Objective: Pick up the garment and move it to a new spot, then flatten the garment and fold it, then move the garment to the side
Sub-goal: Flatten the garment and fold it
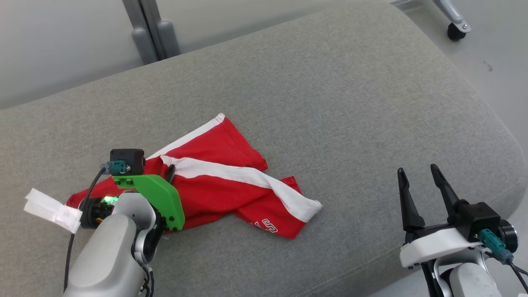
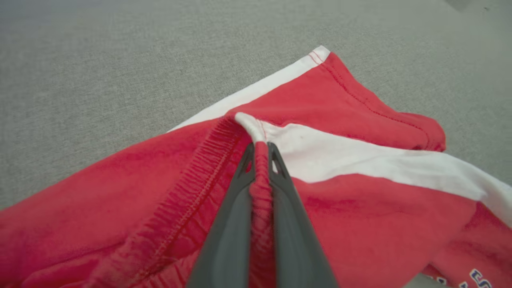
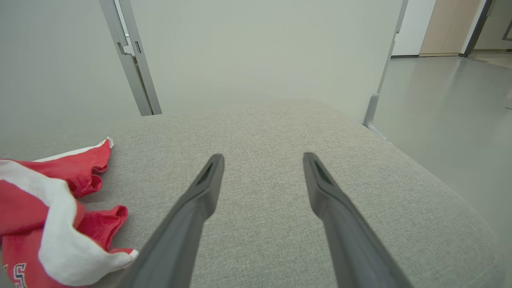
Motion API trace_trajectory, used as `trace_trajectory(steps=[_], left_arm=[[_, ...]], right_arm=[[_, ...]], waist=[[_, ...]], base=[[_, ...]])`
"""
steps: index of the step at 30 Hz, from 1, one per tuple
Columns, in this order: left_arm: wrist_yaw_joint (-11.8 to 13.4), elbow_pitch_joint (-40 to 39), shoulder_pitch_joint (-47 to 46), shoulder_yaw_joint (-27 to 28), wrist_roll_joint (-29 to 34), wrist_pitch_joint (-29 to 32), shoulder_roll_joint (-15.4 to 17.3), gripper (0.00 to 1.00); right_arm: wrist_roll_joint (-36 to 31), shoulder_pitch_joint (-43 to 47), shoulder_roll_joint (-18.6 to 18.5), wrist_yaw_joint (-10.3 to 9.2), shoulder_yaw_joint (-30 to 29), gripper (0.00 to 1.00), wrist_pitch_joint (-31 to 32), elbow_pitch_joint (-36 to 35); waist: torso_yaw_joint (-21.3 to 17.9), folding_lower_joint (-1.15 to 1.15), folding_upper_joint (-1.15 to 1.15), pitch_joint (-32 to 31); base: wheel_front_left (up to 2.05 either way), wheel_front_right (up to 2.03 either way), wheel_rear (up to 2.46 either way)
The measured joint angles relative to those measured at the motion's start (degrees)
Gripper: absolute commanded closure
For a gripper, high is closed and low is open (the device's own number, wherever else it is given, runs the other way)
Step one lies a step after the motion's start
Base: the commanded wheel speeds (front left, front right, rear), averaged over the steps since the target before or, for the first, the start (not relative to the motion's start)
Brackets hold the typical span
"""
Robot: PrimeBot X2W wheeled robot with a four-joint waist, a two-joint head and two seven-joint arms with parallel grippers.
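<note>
The garment (image 1: 222, 181) is a red pair of shorts with white stripes and lettering, lying crumpled on the grey cushion's left half. My left gripper (image 1: 170, 172) reaches into it from the lower left. In the left wrist view the garment (image 2: 360, 160) has a ridge of its red elastic waistband pinched between the two dark fingers of the left gripper (image 2: 261, 145), which is shut on it. My right gripper (image 1: 418, 173) stands open at the lower right, well clear of the cloth. Its fingers (image 3: 208, 180) spread wide over bare cushion, with the garment (image 3: 52, 208) at that view's left edge.
The grey cushion (image 1: 350, 103) has rounded edges at the right and front, dropping to a pale floor. Grey metal posts (image 1: 152, 29) stand behind it and a castor wheel (image 1: 456, 31) is at the top right. A white tape tag (image 1: 51, 209) hangs off my left arm's cable.
</note>
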Motion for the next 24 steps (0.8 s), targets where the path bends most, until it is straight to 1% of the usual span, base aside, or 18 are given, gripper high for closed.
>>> trace_trajectory(steps=[3, 6, 9, 11, 14, 16, 18, 21, 22, 23, 24], left_arm=[[-0.08, -3.26, 1.91, -0.01, 0.14, -2.97, 0.01, 1.00], [-0.83, -8.22, 5.84, -0.15, 0.19, -6.04, 0.46, 1.00], [-0.90, -13.96, 11.17, -0.56, 0.53, -8.80, 0.98, 1.00], [-0.16, -17.61, 15.63, -0.99, 0.99, -10.85, 1.62, 1.00], [-0.63, -21.30, 21.99, -1.08, -1.05, -13.28, 1.03, 1.00], [-1.20, -22.34, 25.14, -1.69, -1.32, -15.07, 0.57, 1.00], [-1.49, -22.42, 27.21, -1.64, -1.15, -18.74, 0.24, 1.00], [-3.14, -20.63, 28.63, -2.42, -0.78, -23.54, -1.18, 1.00], [-3.56, -19.74, 28.87, -2.50, -0.79, -24.24, -1.80, 1.00], [-4.11, -18.69, 29.07, -2.59, -0.78, -24.99, -2.33, 0.86], [-4.34, -17.74, 29.09, -2.32, -0.54, -25.69, -2.67, 0.56]], right_arm=[[-0.07, 0.87, -0.02, 0.00, -0.52, 0.00, 0.00, 0.04], [-0.12, 1.91, 0.00, 0.00, -1.01, 0.00, 0.00, 0.15], [-0.35, 2.44, -0.02, 0.00, -0.98, 0.00, 0.00, 0.22], [-0.45, 2.55, 0.00, 0.00, -0.59, 0.00, 0.00, 0.20], [-0.66, 2.54, -0.01, 0.00, -0.59, 0.00, 0.00, 0.14], [-1.03, 2.54, 0.01, 0.00, -0.63, 0.00, 0.00, 0.12], [-1.38, 2.54, 0.00, 0.00, -0.77, 0.00, 0.00, 0.14], [-1.63, 2.53, 0.00, 0.00, -1.05, 0.00, 0.00, 0.21], [-1.65, 2.53, -0.02, 0.00, -0.99, 0.00, 0.00, 0.27], [-1.79, 2.53, -0.01, 0.00, -0.83, 0.00, 0.00, 0.37], [-1.92, 2.53, 0.01, 0.00, -0.68, 0.00, 0.00, 0.48]], waist=[[1.12, 0.00, 0.00, -0.38], [2.71, 0.00, 0.00, -0.90], [4.72, 0.00, 0.00, -1.50], [6.08, 0.00, 0.00, -1.92], [7.92, 0.00, 0.00, -2.38], [9.10, 0.00, 0.00, -2.61], [10.35, 0.00, 0.00, -2.77], [11.93, 0.00, 0.00, -2.86], [12.33, 0.00, 0.00, -2.87], [12.78, 0.00, 0.00, -2.87], [13.19, 0.00, 0.00, -2.87]], base=[[0.00, 0.00, 0.00], [0.00, 0.00, 0.00], [0.00, 0.00, 0.00], [0.00, 0.00, 0.00], [0.00, 0.00, 0.00], [0.00, 0.00, 0.00], [0.00, 0.00, 0.00], [0.00, 0.00, 0.00], [0.00, 0.00, 0.00], [0.00, 0.00, 0.00], [0.00, 0.00, 0.00]])
